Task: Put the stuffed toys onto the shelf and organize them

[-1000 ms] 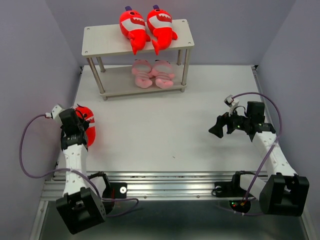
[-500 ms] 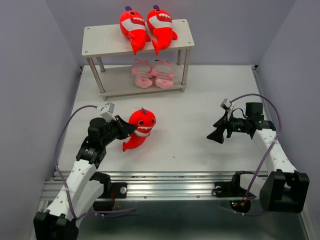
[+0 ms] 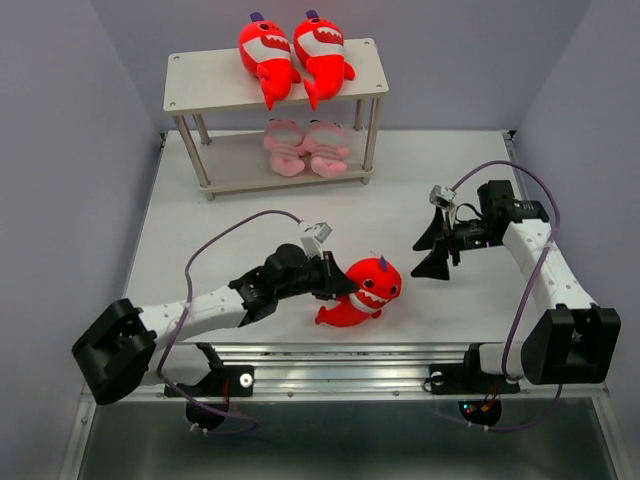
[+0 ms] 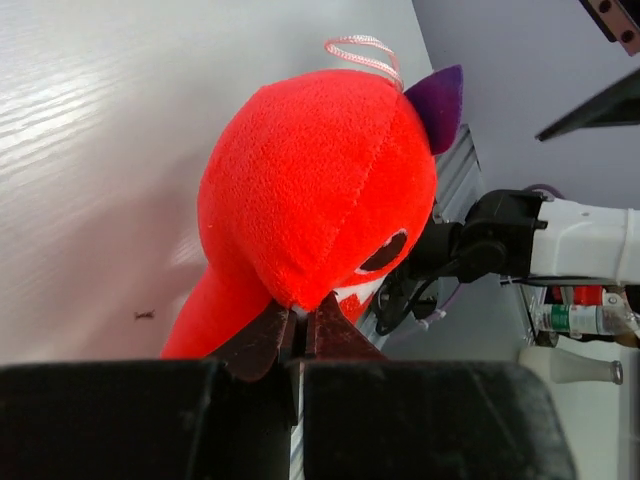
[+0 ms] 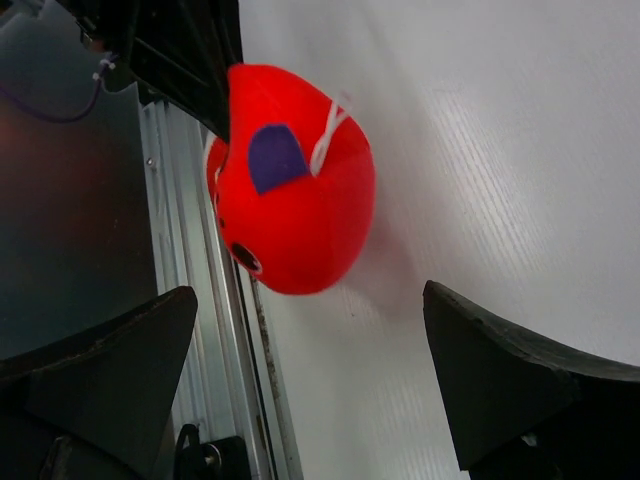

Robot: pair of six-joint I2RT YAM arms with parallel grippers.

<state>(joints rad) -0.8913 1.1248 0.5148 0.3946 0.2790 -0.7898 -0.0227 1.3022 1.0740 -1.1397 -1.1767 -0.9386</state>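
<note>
The red shark [image 3: 365, 290] is held in the air near the tabletop's [image 3: 250, 230] front edge, right of middle. Its long axis is slanted, with the toothy head to the right, the tail trailing left toward the near edge, and the purple fin up. The tabletop is white and the walls [image 3: 60, 120] lilac-grey. At the back, the shelf [image 3: 200, 85] carries two red sharks [image 3: 268, 50] on top and two pink toys [image 3: 285, 148] below. The left arm lies low and stretches rightward, its left pincer [image 3: 335, 283] nipped tight on the shark's plush back. The right arm is bent, its right pincer [image 3: 437, 247] spread wide and empty, facing the shark.
</note>
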